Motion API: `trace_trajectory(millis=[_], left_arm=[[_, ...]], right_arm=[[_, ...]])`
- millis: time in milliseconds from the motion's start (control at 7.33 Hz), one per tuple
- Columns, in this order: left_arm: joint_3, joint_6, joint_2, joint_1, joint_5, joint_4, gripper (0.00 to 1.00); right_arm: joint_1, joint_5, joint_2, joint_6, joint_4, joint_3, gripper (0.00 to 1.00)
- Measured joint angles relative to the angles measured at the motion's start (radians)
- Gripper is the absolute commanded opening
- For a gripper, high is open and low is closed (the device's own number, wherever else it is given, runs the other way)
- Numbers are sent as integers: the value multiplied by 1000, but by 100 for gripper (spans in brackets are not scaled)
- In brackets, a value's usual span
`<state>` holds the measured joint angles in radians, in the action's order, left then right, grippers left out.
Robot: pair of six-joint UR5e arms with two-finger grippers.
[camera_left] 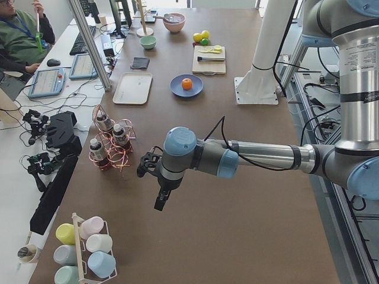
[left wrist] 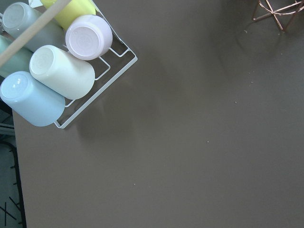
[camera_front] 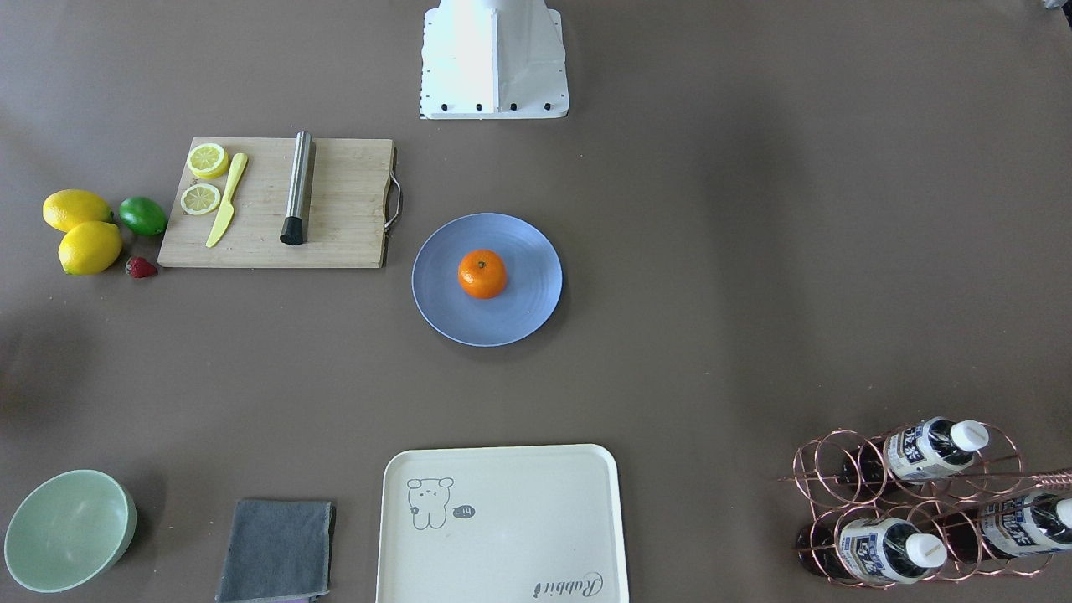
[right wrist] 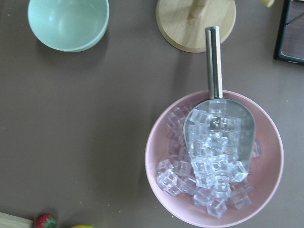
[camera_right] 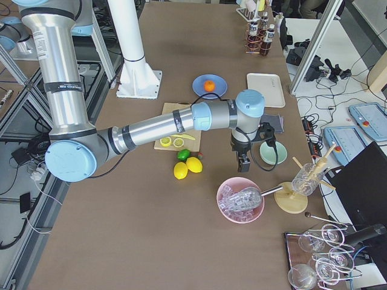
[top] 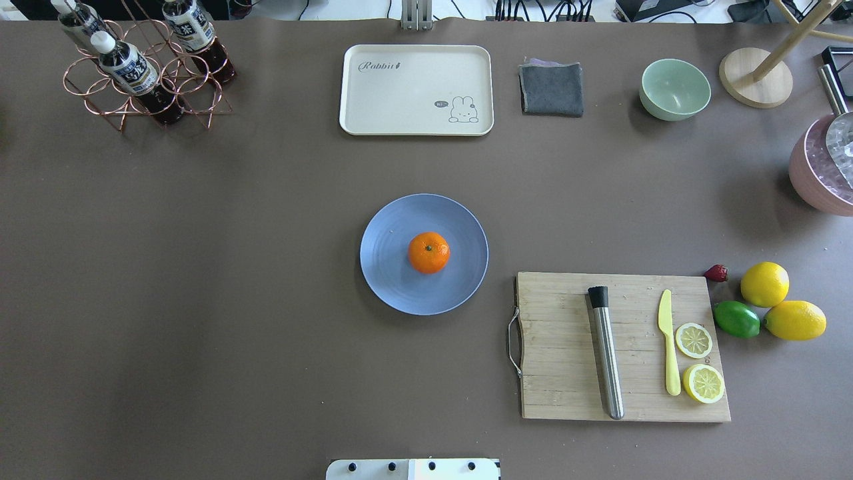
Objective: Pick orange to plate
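Observation:
The bright orange (camera_front: 482, 274) sits near the middle of the pale blue plate (camera_front: 519, 316), stem dimple up, also seen from overhead as orange (top: 428, 253) on plate (top: 386, 267). Nothing touches them. My left gripper (camera_left: 160, 201) shows only in the exterior left view, hanging above the table's left end, far from the plate (camera_left: 176, 90). My right gripper (camera_right: 243, 164) shows in the exterior right view, over the table between the lemons and a pink bowl. I cannot tell whether either is open or shut.
A cutting board (top: 566, 373) holds a steel muddler, yellow knife and lemon slices; two lemons (top: 764, 284), a lime and a strawberry lie beside it. Along the far edge: cream tray (top: 416, 90), grey cloth, mint bowl (top: 674, 89), bottle rack (top: 143, 63). Pink ice bowl (right wrist: 213, 156); cup rack (left wrist: 61, 71).

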<state>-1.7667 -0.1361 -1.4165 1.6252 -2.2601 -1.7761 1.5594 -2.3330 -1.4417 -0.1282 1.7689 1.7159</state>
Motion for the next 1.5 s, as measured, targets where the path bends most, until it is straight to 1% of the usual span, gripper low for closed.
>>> trace_trajectory(millis=[136,409,1500], left_arm=[[1,3,16,2,-12,-3,98],[-2,7,26,4,-18,-6,98],[5,5,14,4,-14,-9,98]], right_arm=[[41,3,-22,-54,-1,-39,100],[87,8,-58,-78,-3,-73,100],[103,6,-65,-70,-5,-68,100]])
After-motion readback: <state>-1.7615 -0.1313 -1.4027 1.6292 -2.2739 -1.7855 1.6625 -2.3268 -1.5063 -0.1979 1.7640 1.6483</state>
